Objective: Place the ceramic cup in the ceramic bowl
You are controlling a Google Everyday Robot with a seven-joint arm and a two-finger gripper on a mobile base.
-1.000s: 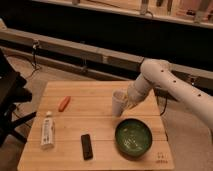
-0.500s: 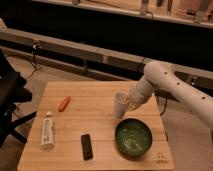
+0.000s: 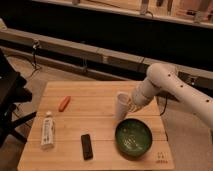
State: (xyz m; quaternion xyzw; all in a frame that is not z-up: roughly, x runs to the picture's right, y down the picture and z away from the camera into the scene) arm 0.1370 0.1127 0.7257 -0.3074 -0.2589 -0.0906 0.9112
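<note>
The ceramic cup [image 3: 121,105], small and off-white, is held well above the wooden table [image 3: 95,117], right of its middle. My gripper [image 3: 130,105] is shut on the cup's right side, at the end of the white arm [image 3: 165,82] that comes in from the right. The ceramic bowl [image 3: 133,138], dark green with a pale speckled inside, stands on the table just below and right of the cup, close to the front edge. The cup hangs over the table beside the bowl's far rim, not over the bowl.
An orange object [image 3: 64,103] lies at the left middle of the table. A white bottle [image 3: 47,131] lies at the front left. A black flat block [image 3: 87,146] lies left of the bowl. A dark chair [image 3: 10,100] stands left of the table.
My gripper and the cup have shifted slightly down and to the right, toward the bowl. The other things have not moved.
</note>
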